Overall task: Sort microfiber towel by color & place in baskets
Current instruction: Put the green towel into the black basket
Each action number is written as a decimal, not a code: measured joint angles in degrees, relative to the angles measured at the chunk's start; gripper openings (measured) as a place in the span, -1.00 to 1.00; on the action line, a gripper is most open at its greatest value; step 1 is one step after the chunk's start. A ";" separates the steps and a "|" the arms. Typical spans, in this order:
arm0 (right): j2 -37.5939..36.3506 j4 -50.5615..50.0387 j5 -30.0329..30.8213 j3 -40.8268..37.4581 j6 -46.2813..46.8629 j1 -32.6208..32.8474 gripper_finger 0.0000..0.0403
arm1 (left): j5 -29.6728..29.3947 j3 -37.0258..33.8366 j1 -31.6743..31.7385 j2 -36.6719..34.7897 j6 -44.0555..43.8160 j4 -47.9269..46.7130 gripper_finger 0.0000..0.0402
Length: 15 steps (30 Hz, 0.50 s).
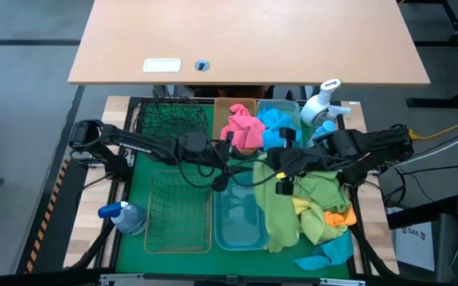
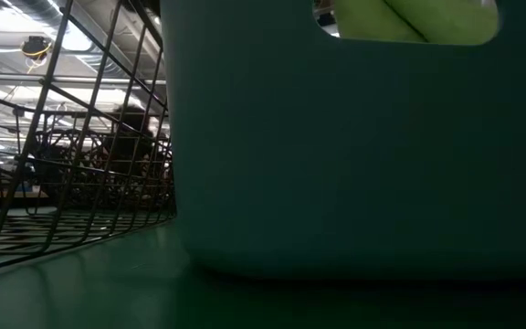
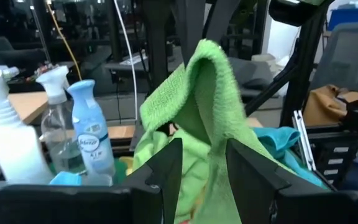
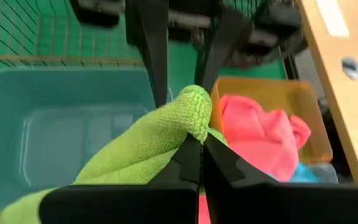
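Note:
A green towel (image 1: 281, 210) drapes over the right wall of the pale blue bin (image 1: 237, 218), and one fold is lifted between both arms. My left gripper (image 1: 227, 175) (image 3: 205, 168) reaches in from the left and is part open around that fold. My right gripper (image 1: 275, 167) (image 4: 199, 155) comes from the right and is shut on the same fold. A pink towel (image 1: 243, 127) lies in the amber bin (image 1: 235, 105), a blue towel (image 1: 277, 125) in the blue bin (image 1: 289, 105). The dark green mesh basket (image 1: 173, 119) and the rectangular wire basket (image 1: 177, 214) hold nothing I can see. My left gripper has the green towel's raised fold (image 3: 207, 149) between its two fingers, coming level from the table's left. The cloth fills the gap and rises past the fingertips to a peak (image 3: 210, 56). My right gripper pinches the same fold just behind its tip (image 4: 191, 121), several layers, from the table's right. The towel is lifted here; the rest trails down over the pale blue bin (image 4: 73, 124).
More towels, green, orange (image 1: 336, 218) and blue (image 1: 328, 253), lie piled at the mat's right. A blue spray bottle (image 1: 126, 216) lies at the near left, and a white one (image 1: 320, 103) stands at the far right. The pale blue bin's wall (image 2: 336, 137) fills the low view.

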 joint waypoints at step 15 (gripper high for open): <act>0.02 9.29 0.00 0.00 -7.92 0.00 -0.99 | 0.12 0.00 -2.87 0.66 0.00 4.41 -0.41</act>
